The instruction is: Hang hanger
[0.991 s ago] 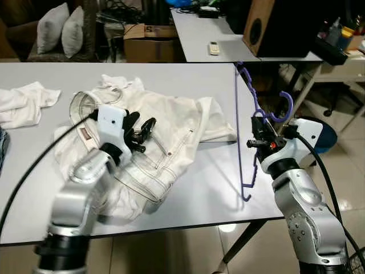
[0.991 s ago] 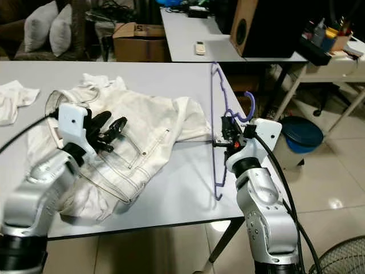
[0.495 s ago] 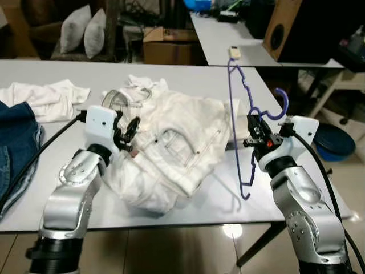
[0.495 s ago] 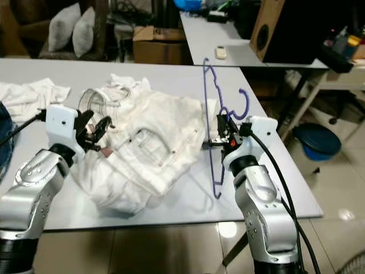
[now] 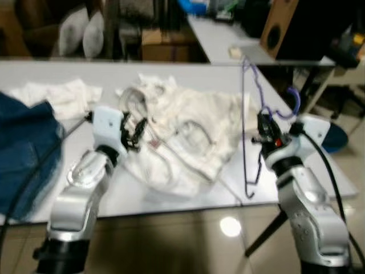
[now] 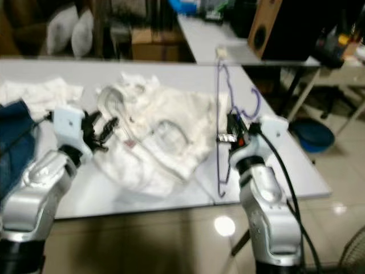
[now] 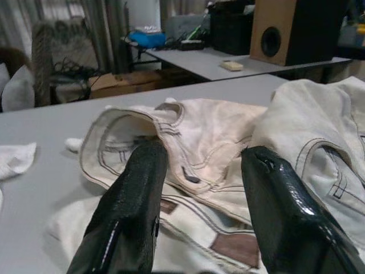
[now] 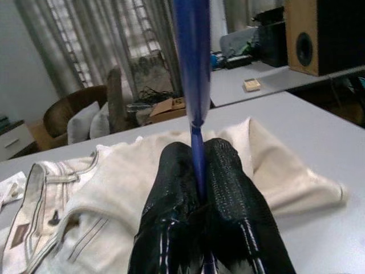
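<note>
The right gripper (image 5: 263, 127) has its fingers pinched tight on the thin purple hanger (image 5: 246, 123), which stands nearly upright just inside the counter's right edge, hook curling toward the robot's right and one arm of the frame dangling above the counter (image 6: 142, 197) top. In the right wrist view the two black fingers (image 8: 225, 171) meet around the hanger's rod with no gap between them.

The left gripper (image 5: 132, 127) hovers over the white jeans (image 5: 188, 134), fingers spread wide and holding nothing; the left wrist view shows the waistband lying between the fingertips (image 7: 142, 171) but not gripped. The jeans sprawl across the middle of the counter, a blue garment (image 5: 25, 148) sits at the left edge, and a smaller white cloth (image 5: 54, 97) lies toward the far left.

Since no rail is in sight, the job now is probably carrying the hanger to wherever it hangs. Best to keep the pinch firm and the hanger plumb so the hook does not swing, and to keep the lower end clear of the counter's right edge before turning. Open floor lies off the near and right edges; a second table and a speaker crowd the far right corner, so that side needs care.
</note>
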Available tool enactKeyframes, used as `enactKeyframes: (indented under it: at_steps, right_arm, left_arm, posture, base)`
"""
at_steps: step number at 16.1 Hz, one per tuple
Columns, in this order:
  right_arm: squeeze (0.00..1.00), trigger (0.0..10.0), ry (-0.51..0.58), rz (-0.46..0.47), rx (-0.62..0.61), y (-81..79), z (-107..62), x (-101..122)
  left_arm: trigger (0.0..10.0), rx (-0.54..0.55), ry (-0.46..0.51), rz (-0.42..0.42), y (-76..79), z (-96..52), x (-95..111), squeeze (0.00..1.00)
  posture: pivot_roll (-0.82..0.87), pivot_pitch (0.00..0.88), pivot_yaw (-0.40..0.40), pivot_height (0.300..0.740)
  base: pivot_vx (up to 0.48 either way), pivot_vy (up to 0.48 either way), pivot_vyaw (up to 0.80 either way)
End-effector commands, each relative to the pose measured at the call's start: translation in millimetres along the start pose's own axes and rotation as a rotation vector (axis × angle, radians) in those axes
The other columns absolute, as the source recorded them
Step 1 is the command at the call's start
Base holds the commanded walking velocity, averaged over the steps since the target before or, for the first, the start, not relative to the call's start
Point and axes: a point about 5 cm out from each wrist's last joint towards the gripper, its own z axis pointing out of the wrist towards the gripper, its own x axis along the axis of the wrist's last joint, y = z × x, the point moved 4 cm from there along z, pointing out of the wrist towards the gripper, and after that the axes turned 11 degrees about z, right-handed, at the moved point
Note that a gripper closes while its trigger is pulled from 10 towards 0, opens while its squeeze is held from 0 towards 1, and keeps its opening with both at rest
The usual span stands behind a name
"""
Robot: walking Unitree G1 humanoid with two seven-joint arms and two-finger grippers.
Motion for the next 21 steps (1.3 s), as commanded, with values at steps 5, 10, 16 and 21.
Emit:
enactKeyframes:
  at_steps: [5, 10, 16, 21]
  right_arm:
    - [0.00, 10.0, -0.015, 0.056, 0.009, -6.5, 2.2, -3]
    - [0.00, 10.0, 0.024, -0.044, 0.063, -18.8, 6.5, 1]
    - [0.00, 10.0, 0.167, 0.051, 0.052, -15.5, 6.4, 21]
    - [0.00, 10.0, 0.177, 0.071, 0.045, -12.9, 5.1, 20]
  left_arm:
    - [10.0, -0.003, -0.016, 0.020, -1.7, 1.5, -2, 0.00]
    - [10.0, -0.004, -0.012, 0.025, -0.9, 3.6, -1, 0.00]
    - [10.0, -0.005, -0.008, 0.021, 1.4, 4.9, -1, 0.00]
    - [10.0, -0.008, -0.009, 0.023, 3.5, 5.5, -2, 0.00]
  posture:
    - [-0.04, 0.012, -0.025, 0.740]
    - [-0.04, 0.004, -0.028, 0.740]
    - [-0.04, 0.000, -0.031, 0.740]
    - [-0.04, 0.000, -0.032, 0.740]
  base:
    - [0.000, 0.332, 0.00]
    - [0.000, 0.325, 0.00]
    - [0.000, 0.305, 0.00]
    - [0.000, 0.280, 0.00]
